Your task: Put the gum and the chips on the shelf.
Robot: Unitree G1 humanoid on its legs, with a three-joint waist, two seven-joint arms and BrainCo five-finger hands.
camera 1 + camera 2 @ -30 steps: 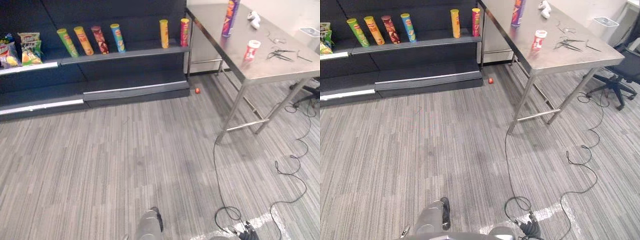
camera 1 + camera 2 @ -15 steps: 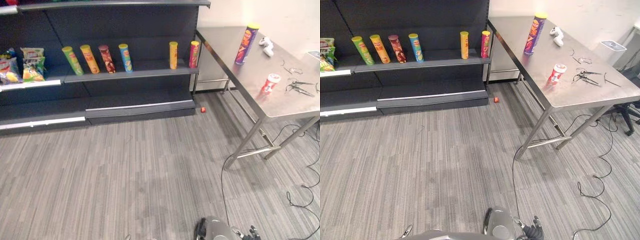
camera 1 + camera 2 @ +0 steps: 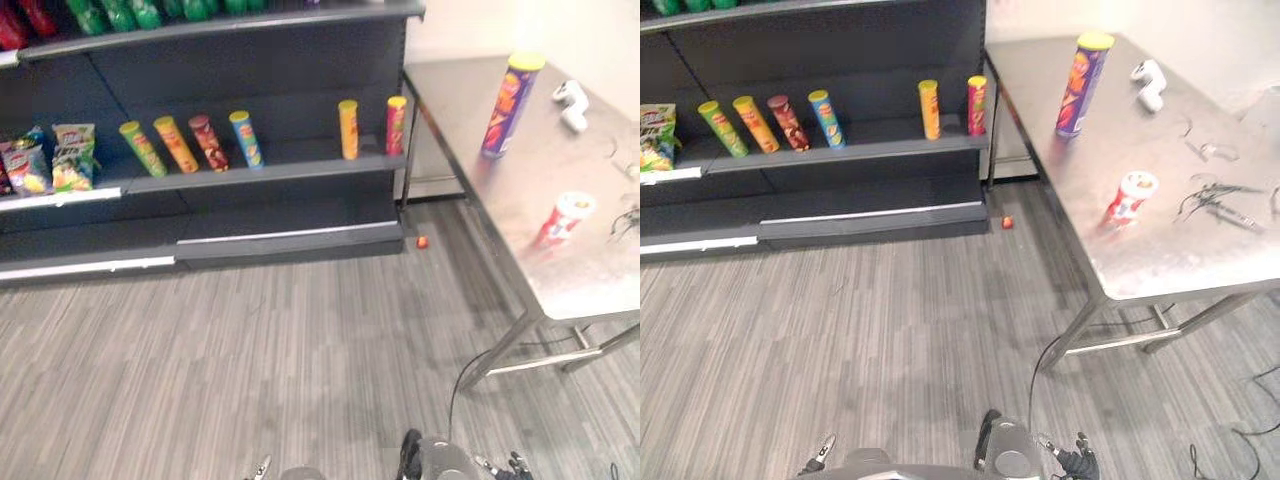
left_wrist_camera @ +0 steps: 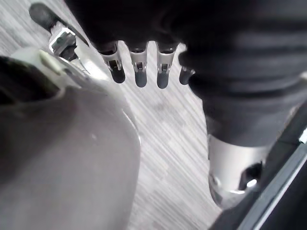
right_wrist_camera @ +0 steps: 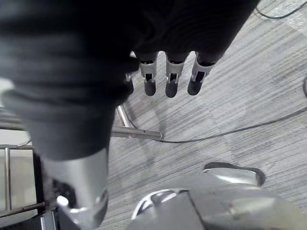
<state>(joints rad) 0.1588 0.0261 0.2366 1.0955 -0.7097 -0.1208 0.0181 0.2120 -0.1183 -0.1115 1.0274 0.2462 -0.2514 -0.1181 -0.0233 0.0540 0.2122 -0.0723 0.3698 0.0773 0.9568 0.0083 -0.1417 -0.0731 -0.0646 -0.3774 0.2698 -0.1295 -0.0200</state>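
Well ahead of both hands, the tall purple chips can (image 3: 1083, 85) stands on the smooth steel desk (image 3: 1180, 260). The stubby red-and-white gum tub (image 3: 1129, 198) sits nearer the right hand (image 5: 170, 76), its label too smeared to make out. The desk's edge is cut off. That hand and the left hand (image 4: 139, 72) both hang slack, fingers straight, holding nothing, over striped grey carpet (image 3: 890, 330). The dark shelf (image 3: 880, 148) is far off, on the left hand's side.

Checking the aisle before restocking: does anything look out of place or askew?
A small orange-red thing lies loose on the floor beside the shelf, near its right corner. On the shelf, the four left chip tubes and the two right tubes stand upright.
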